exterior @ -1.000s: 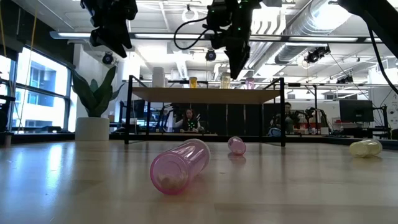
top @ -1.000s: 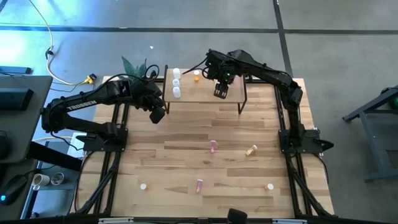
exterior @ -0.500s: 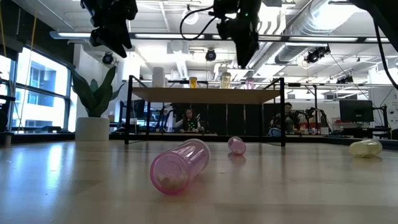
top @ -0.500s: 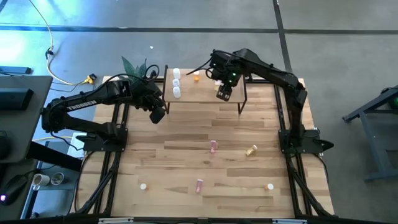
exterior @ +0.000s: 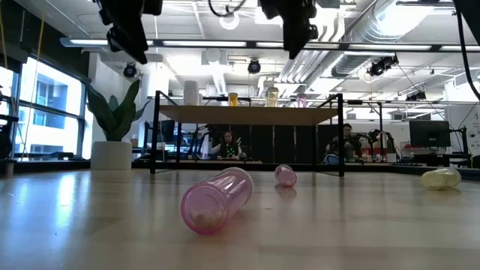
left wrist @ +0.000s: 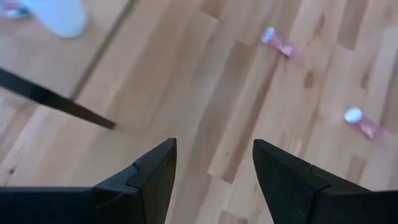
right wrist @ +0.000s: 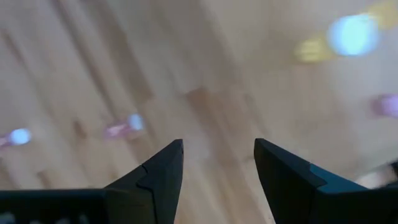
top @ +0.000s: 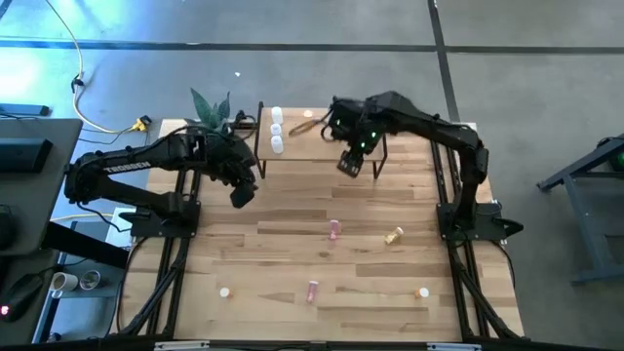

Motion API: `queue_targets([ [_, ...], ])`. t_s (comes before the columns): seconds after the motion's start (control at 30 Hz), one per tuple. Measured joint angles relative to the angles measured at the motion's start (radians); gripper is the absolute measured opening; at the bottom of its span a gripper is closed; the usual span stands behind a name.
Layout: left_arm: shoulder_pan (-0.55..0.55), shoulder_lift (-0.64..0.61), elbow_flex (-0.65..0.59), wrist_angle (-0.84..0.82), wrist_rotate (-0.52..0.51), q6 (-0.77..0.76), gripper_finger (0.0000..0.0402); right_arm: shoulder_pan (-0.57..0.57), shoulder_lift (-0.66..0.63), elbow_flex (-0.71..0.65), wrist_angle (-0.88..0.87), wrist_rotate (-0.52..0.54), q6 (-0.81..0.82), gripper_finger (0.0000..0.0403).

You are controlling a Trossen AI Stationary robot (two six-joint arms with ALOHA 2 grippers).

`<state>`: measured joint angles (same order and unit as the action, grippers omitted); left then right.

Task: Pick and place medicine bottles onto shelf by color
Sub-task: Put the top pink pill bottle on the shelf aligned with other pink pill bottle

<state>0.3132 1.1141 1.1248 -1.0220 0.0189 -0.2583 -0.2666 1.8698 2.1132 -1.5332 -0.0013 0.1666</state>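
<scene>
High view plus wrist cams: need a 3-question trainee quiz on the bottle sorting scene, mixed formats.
1. True or false: the right gripper is carrying a bottle.
2. Multiple choice: which colour are the three bottles grouped at the left end of the shelf? A) pink B) white C) orange-yellow
3. Fill in: the orange-yellow bottle on the table lies to the ____ of the pink bottle in the high view.

Key
1. False: the right wrist view shows only open space between its fingers.
2. B
3. right
</scene>
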Motion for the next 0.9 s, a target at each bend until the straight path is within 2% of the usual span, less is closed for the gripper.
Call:
queue_targets([
  [0.1, -0.048, 0.0, 0.0, -0.006, 0.0, 0.008, 0.02, 0.076, 0.0, 0.0, 0.017, 0.007, 0.061, 0.0188],
  [0.27, -0.115, 0.0, 0.0, -0.009, 0.0, 0.008, 0.02, 0.212, 0.0, 0.0, 0.034, 0.13, 0.186, 0.0188],
  [0.43, -0.161, 0.0, 0.0, -0.036, -0.001, 0.043, 0.02, 0.325, 0.0, 0.0, 0.032, 0.2, 0.365, 0.0188],
  [0.67, -0.187, 0.0, 0.0, -0.036, -0.004, 0.053, 0.02, 0.469, 0.01, -0.002, -0.037, 0.334, 0.593, 0.0188],
  [0.9, -0.193, 0.0, 0.0, -0.035, -0.004, 0.052, 0.02, 0.548, 0.037, -0.01, -0.032, 0.385, 0.743, 0.0188],
])
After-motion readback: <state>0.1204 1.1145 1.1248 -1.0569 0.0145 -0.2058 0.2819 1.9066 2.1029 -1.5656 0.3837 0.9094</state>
